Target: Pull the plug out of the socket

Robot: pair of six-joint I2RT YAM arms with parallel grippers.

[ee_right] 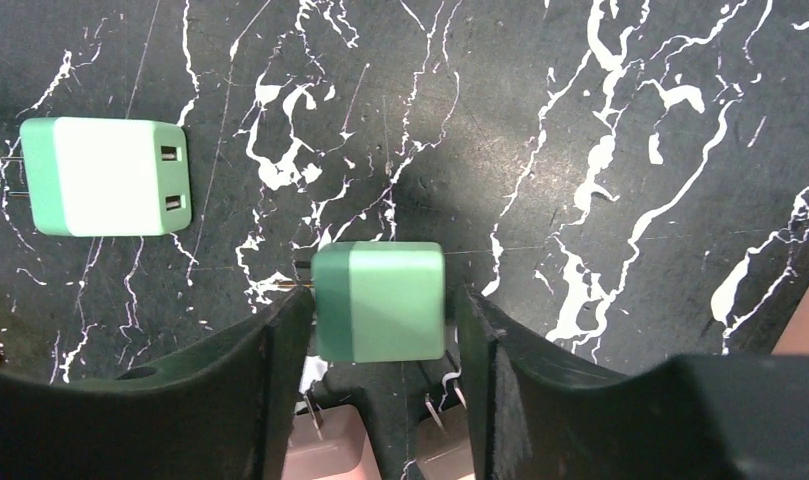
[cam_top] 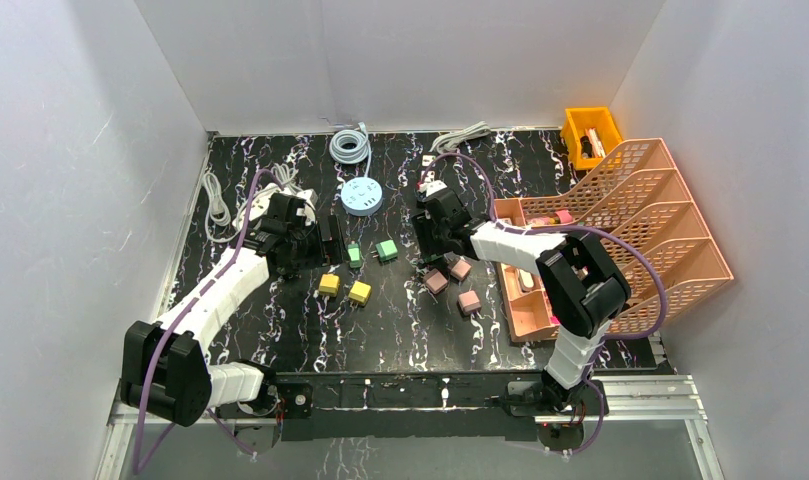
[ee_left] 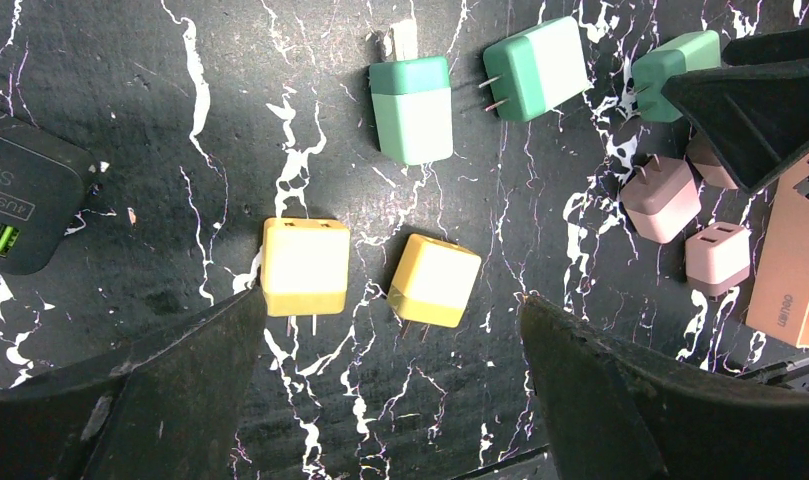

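Note:
A green plug (ee_right: 380, 302) lies with its prongs pointing left between the fingers of my right gripper (ee_right: 382, 292). The left finger touches it, and a thin gap shows at the right finger. In the top view this gripper (cam_top: 432, 245) hangs low over the mat, hiding that plug. A black socket strip (ee_left: 20, 200) lies at the mat's left, with no plug seen in it. My left gripper (ee_left: 392, 298) is wide open above two yellow plugs (ee_left: 305, 265) (ee_left: 435, 280) and holds nothing. A round pale-blue socket hub (cam_top: 361, 196) sits further back.
Two more green plugs (cam_top: 354, 256) (cam_top: 386, 250) and three pink plugs (cam_top: 436, 282) (cam_top: 461, 268) (cam_top: 469, 301) lie loose mid-mat. Orange file racks (cam_top: 640, 215) and a pink tray (cam_top: 525, 300) fill the right. A yellow bin (cam_top: 592, 130) and coiled cables (cam_top: 350, 145) sit at the back.

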